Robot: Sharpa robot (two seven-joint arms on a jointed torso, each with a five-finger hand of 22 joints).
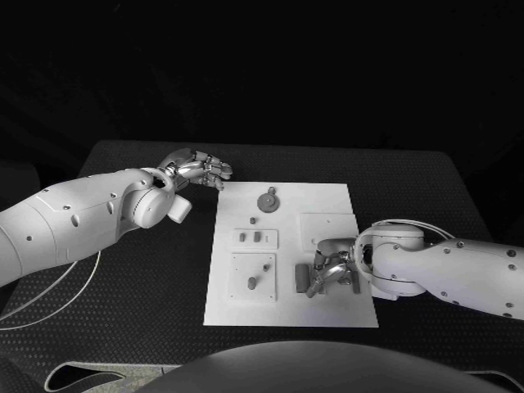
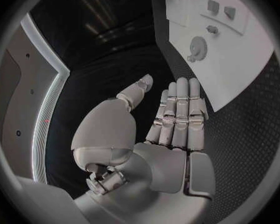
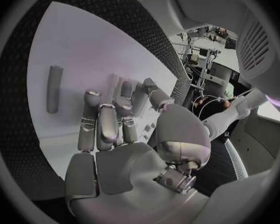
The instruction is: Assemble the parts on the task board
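On the black table (image 1: 120, 327), the white task board (image 1: 286, 311) lies centred. The right hand (image 1: 331, 270), fingers partly curled and empty, hovers over its near-right parts (image 1: 302, 277) and could knock them loose. The left hand (image 1: 197, 170), fingers pressed together, waits beyond the far-left edge, with room around.

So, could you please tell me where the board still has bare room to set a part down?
The task board is bare along its near edge and in its far-right corner beyond the raised square. It is crowded where the right hand sits, and around the small plates.
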